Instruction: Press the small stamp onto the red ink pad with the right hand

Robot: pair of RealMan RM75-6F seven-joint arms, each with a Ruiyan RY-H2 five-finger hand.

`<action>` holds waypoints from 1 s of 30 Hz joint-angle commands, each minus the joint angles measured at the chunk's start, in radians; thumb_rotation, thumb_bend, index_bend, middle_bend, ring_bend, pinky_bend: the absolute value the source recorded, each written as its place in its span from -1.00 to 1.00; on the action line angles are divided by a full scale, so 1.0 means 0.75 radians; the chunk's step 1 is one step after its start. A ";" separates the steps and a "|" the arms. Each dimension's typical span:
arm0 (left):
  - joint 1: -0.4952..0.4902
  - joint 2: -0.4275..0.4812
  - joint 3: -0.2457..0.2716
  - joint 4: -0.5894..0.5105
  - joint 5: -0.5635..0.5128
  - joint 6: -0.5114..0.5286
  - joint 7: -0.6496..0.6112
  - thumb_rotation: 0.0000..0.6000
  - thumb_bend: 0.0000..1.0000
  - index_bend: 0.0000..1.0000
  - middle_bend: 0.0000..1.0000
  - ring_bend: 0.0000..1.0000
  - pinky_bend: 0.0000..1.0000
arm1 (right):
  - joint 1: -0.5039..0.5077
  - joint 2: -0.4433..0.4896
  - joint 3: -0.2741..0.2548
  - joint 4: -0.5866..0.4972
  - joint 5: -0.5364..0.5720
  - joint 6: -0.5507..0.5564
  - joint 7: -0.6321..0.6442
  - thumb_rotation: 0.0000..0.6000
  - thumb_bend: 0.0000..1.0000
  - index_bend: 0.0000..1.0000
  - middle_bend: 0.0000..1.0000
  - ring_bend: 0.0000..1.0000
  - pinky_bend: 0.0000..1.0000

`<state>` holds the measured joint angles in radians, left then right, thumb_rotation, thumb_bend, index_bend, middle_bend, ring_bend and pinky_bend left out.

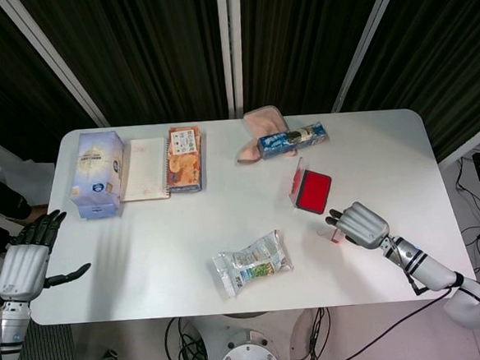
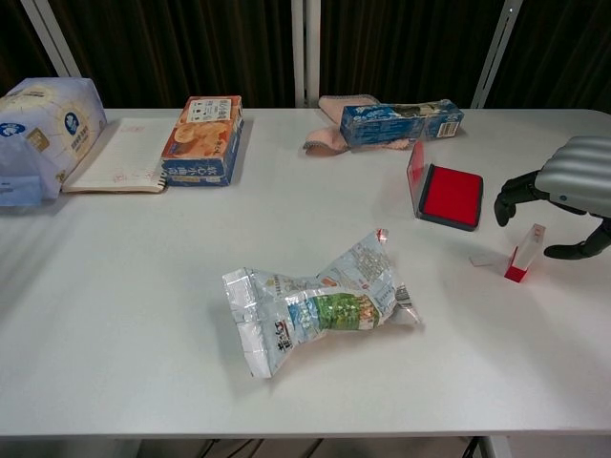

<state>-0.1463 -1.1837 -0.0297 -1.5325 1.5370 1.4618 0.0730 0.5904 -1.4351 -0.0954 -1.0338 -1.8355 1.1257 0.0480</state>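
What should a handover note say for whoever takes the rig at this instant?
Right robot hand: open, fingers curled above the small stamp, not gripping it.
Left robot hand: open, off the table's left edge, idle.
Stamp stands upright on the table, in front of the red ink pad, whose lid is up.
Done: reach to the stamp.
Left: grip the stamp, lift it, press it onto the pad.

- My white table (image 1: 161,235) carried a tissue pack (image 1: 97,173), notebook (image 1: 144,169) and snack box (image 1: 184,158) at the far left;
- pink cloth (image 1: 255,131), blue packet (image 1: 292,139);
- open red ink pad (image 1: 313,191), small stamp (image 2: 523,253) beside it;
- crumpled bag (image 1: 252,263) near me.
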 commanded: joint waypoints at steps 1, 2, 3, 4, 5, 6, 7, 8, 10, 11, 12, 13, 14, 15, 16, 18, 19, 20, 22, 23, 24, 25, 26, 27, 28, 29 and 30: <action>0.000 0.001 0.000 -0.001 -0.001 0.000 0.001 -0.62 -1.00 -1.00 -0.87 -0.85 -0.66 | 0.007 -0.019 -0.014 0.032 -0.008 0.018 0.030 1.00 -0.66 -0.18 -0.25 0.45 0.96; 0.000 0.001 0.000 -0.001 -0.001 0.000 0.002 -0.62 -1.00 -1.00 -0.87 -0.85 -0.66 | 0.008 -0.023 -0.017 0.039 -0.009 0.021 0.035 1.00 -0.65 -0.17 -0.24 0.45 0.96; 0.000 0.002 -0.001 -0.002 -0.002 -0.001 0.002 -0.62 -1.00 -1.00 -0.87 -0.85 -0.66 | 0.009 -0.028 -0.020 0.048 -0.010 0.027 0.042 1.00 -0.65 -0.16 -0.23 0.45 0.96; 0.000 0.002 -0.001 -0.002 -0.003 -0.001 0.002 -0.62 -1.00 -1.00 -0.87 -0.85 -0.66 | 0.010 -0.032 -0.022 0.054 -0.010 0.031 0.047 1.00 -0.64 -0.14 -0.22 0.45 0.96; -0.001 0.001 -0.001 -0.002 -0.003 -0.002 0.002 -0.63 -1.00 -1.00 -0.87 -0.85 -0.66 | 0.010 -0.036 -0.023 0.059 -0.009 0.034 0.053 1.00 -0.63 -0.13 -0.21 0.45 0.96; -0.001 0.001 0.000 -0.002 -0.004 -0.004 0.002 -0.63 -1.00 -1.00 -0.87 -0.85 -0.66 | 0.010 -0.040 -0.026 0.067 -0.008 0.037 0.056 1.00 -0.62 -0.12 -0.21 0.45 0.96; -0.002 0.001 0.000 -0.002 -0.005 -0.006 0.001 -0.63 -1.00 -1.00 -0.87 -0.85 -0.66 | 0.010 -0.043 -0.028 0.072 -0.007 0.039 0.058 1.00 -0.61 -0.11 -0.20 0.45 0.96; -0.002 0.001 0.000 -0.002 -0.005 -0.007 0.002 -0.63 -1.00 -1.00 -0.87 -0.85 -0.66 | 0.010 -0.045 -0.030 0.076 -0.006 0.041 0.060 1.00 -0.60 -0.10 -0.19 0.45 0.96; -0.003 0.001 0.000 -0.002 -0.005 -0.008 0.002 -0.63 -1.00 -1.00 -0.87 -0.85 -0.66 | 0.011 -0.050 -0.034 0.084 -0.005 0.045 0.066 1.00 -0.60 -0.09 -0.18 0.45 0.96; -0.003 0.001 0.000 -0.002 -0.006 -0.008 0.002 -0.63 -1.00 -1.00 -0.87 -0.85 -0.66 | 0.012 -0.052 -0.036 0.087 -0.004 0.047 0.069 1.00 -0.60 -0.08 -0.18 0.45 0.96; -0.003 0.001 -0.001 -0.002 -0.006 -0.008 0.002 -0.63 -1.00 -1.00 -0.87 -0.85 -0.66 | 0.012 -0.054 -0.038 0.090 -0.003 0.049 0.073 1.00 -0.60 -0.07 -0.17 0.45 0.96; -0.003 0.001 -0.001 -0.002 -0.007 -0.008 0.002 -0.63 -1.00 -1.00 -0.87 -0.85 -0.66 | 0.012 -0.055 -0.039 0.093 -0.002 0.050 0.075 1.00 -0.60 -0.06 -0.16 0.45 0.96; -0.003 0.001 -0.001 -0.002 -0.007 -0.008 0.001 -0.63 -1.00 -1.00 -0.87 -0.85 -0.66 | 0.013 -0.057 -0.040 0.095 0.000 0.052 0.077 1.00 -0.60 -0.04 -0.15 0.45 0.96; -0.003 0.001 -0.001 -0.001 -0.007 -0.008 0.001 -0.63 -1.00 -1.00 -0.87 -0.85 -0.66 | 0.013 -0.058 -0.041 0.097 0.001 0.054 0.081 1.00 -0.60 -0.03 -0.14 0.45 0.96; -0.003 0.001 -0.001 -0.001 -0.007 -0.008 0.001 -0.63 -1.00 -1.00 -0.87 -0.85 -0.66 | 0.014 -0.060 -0.042 0.099 0.002 0.055 0.084 1.00 -0.60 -0.01 -0.13 0.45 0.96; -0.003 0.001 -0.001 -0.001 -0.008 -0.009 0.000 -0.63 -1.00 -1.00 -0.87 -0.85 -0.66 | 0.014 -0.063 -0.045 0.104 0.004 0.060 0.087 1.00 -0.60 0.01 -0.12 0.45 0.96; -0.003 0.001 -0.001 -0.001 -0.008 -0.009 -0.001 -0.63 -1.00 -1.00 -0.87 -0.85 -0.66 | 0.014 -0.064 -0.045 0.107 0.004 0.064 0.087 1.00 -0.60 0.02 -0.11 0.45 0.96; -0.003 0.001 -0.001 0.000 -0.008 -0.009 -0.002 -0.63 -1.00 -1.00 -0.87 -0.85 -0.66 | 0.014 -0.066 -0.047 0.109 0.004 0.067 0.089 1.00 -0.60 0.04 -0.10 0.45 0.96; -0.003 0.001 0.000 0.000 -0.008 -0.010 -0.004 -0.63 -1.00 -1.00 -0.87 -0.85 -0.66 | 0.014 -0.069 -0.049 0.113 0.005 0.070 0.090 1.00 -0.59 0.06 -0.09 0.45 0.96; -0.003 0.001 0.000 0.001 -0.009 -0.011 -0.004 -0.63 -1.00 -1.00 -0.87 -0.85 -0.66 | 0.015 -0.070 -0.050 0.115 0.006 0.071 0.090 1.00 -0.59 0.07 -0.08 0.45 0.96; -0.004 0.001 0.000 0.002 -0.009 -0.011 -0.006 -0.63 -1.00 -1.00 -0.87 -0.85 -0.66 | 0.015 -0.072 -0.050 0.116 0.008 0.072 0.089 1.00 -0.58 0.08 -0.07 0.45 0.96; -0.004 0.001 0.000 0.002 -0.009 -0.011 -0.006 -0.63 -1.00 -1.00 -0.87 -0.85 -0.66 | 0.015 -0.073 -0.051 0.117 0.009 0.072 0.087 1.00 -0.58 0.09 -0.06 0.45 0.96; -0.003 0.000 0.000 0.003 -0.009 -0.011 -0.007 -0.63 -1.00 -1.00 -0.87 -0.85 -0.66 | 0.015 -0.074 -0.051 0.119 0.011 0.071 0.086 1.00 -0.58 0.10 -0.05 0.45 0.96; -0.003 0.000 0.000 0.004 -0.009 -0.011 -0.008 -0.63 -1.00 -1.00 -0.87 -0.85 -0.66 | 0.015 -0.076 -0.052 0.120 0.013 0.071 0.084 1.00 -0.57 0.12 -0.04 0.45 0.96; -0.003 0.000 0.000 0.004 -0.009 -0.011 -0.009 -0.63 -1.00 -1.00 -0.87 -0.85 -0.66 | 0.015 -0.078 -0.052 0.121 0.014 0.071 0.083 1.00 -0.57 0.13 -0.03 0.45 0.96; -0.003 0.000 0.000 0.004 -0.010 -0.012 -0.009 -0.63 -1.00 -1.00 -0.87 -0.85 -0.66 | 0.015 -0.079 -0.053 0.122 0.016 0.071 0.084 1.00 -0.57 0.14 -0.02 0.45 0.96; -0.003 0.000 0.000 0.005 -0.010 -0.012 -0.011 -0.63 -1.00 -1.00 -0.87 -0.85 -0.66 | 0.016 -0.080 -0.054 0.124 0.018 0.070 0.084 1.00 -0.57 0.15 -0.02 0.45 0.96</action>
<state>-0.1489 -1.1835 -0.0296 -1.5285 1.5295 1.4528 0.0646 0.6021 -1.4951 -0.1354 -0.9413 -1.8224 1.1785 0.1112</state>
